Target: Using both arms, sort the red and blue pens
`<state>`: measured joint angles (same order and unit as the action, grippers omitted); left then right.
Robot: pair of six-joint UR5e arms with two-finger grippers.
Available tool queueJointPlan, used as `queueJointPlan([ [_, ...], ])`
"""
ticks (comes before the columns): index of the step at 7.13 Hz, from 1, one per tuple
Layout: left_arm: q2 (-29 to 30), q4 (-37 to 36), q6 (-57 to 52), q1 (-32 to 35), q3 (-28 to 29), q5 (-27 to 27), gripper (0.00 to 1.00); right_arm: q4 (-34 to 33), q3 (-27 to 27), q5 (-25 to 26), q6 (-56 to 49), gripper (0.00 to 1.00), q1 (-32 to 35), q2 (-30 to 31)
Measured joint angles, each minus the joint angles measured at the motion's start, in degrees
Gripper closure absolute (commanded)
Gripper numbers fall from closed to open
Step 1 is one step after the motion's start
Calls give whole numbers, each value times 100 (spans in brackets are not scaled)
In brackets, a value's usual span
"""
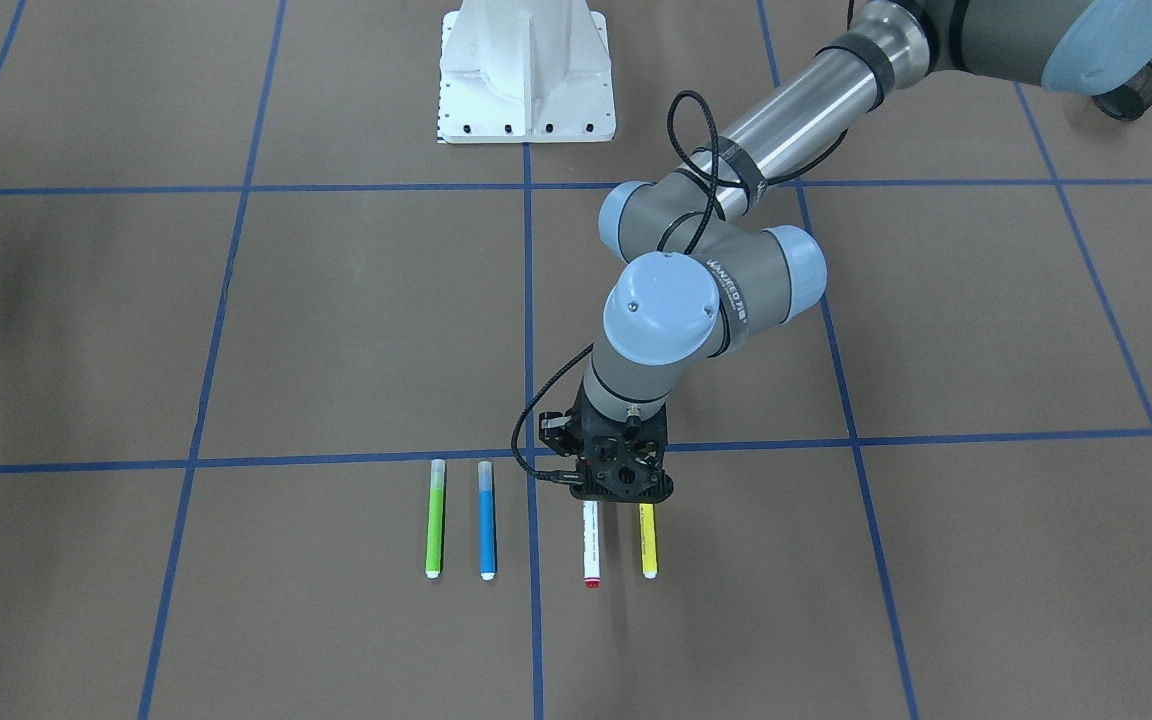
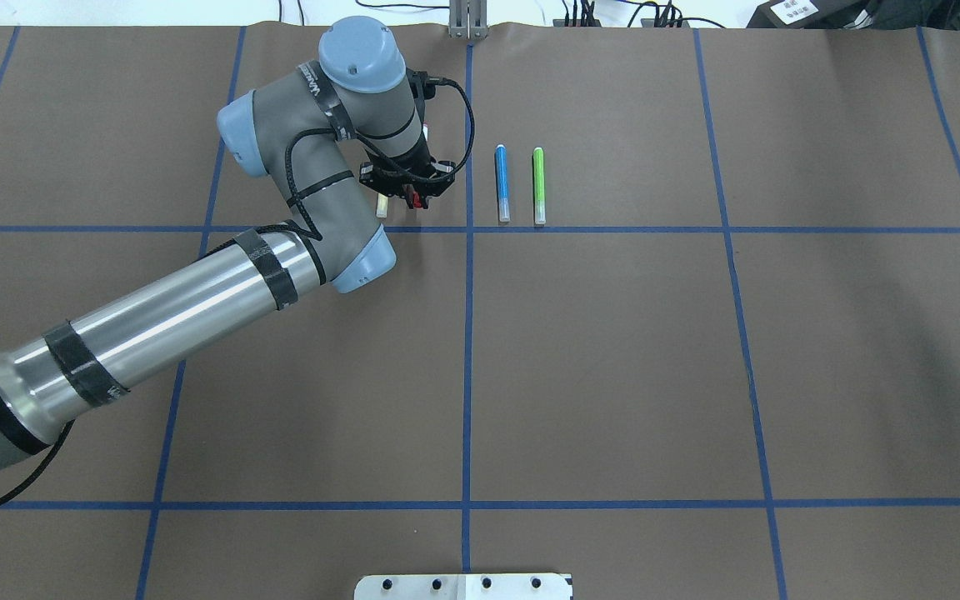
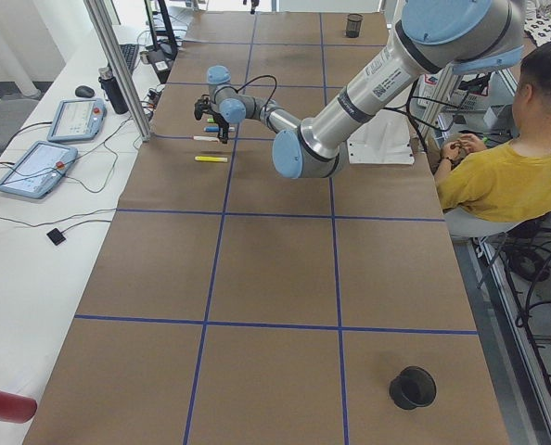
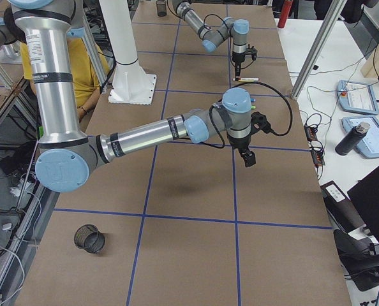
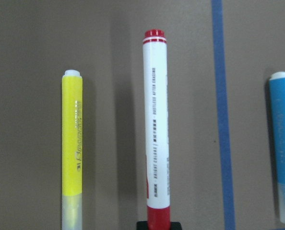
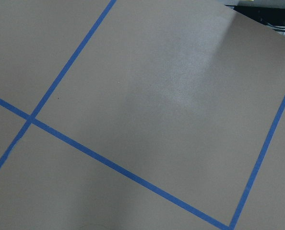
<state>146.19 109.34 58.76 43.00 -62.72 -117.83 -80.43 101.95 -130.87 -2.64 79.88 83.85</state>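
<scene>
The left gripper is a little above the table, closed on the cap end of the red pen. A black fingertip shows right at the cap in the wrist view, and the jaws have closed on it. The red pen is off the table, judging by the yellow pen just beside it, which looks lower than it. A blue tape line runs on its other side, with the blue pen and then the green pen beyond. The right gripper hangs over bare table well apart from the pens, and it is open.

The main risk is the grip point. Held at the cap rather than mid-barrel, the pen would likely droop or swing at its free end when lifted higher, and it might slip out. The barrel is round and smooth, so jaws closing slightly off-axis could have rolled or flicked it instead of pinching it. The yellow pen is close enough that a finger on that side might have nudged it or trapped it along with the red one. A pull on the cap alone might also loosen it.
</scene>
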Motion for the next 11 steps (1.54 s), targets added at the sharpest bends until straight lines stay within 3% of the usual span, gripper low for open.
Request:
queueJointPlan([
  [2,-227,-788,-382,223,-812,5,100,1,7,0,0,0,-6,-1],
  [4,-378,-2317,-1255,526,-1786,67,100,1,9,0,0,0,-20,-6],
  [8,-1550,-5078,-3203,1588,-4244,319,100,-3,-42,0,0,0,-49,-72],
  [11,-2103,-6432,-4758,2618,-5159,532,100,-7,-45,0,0,0,-51,-93],
])
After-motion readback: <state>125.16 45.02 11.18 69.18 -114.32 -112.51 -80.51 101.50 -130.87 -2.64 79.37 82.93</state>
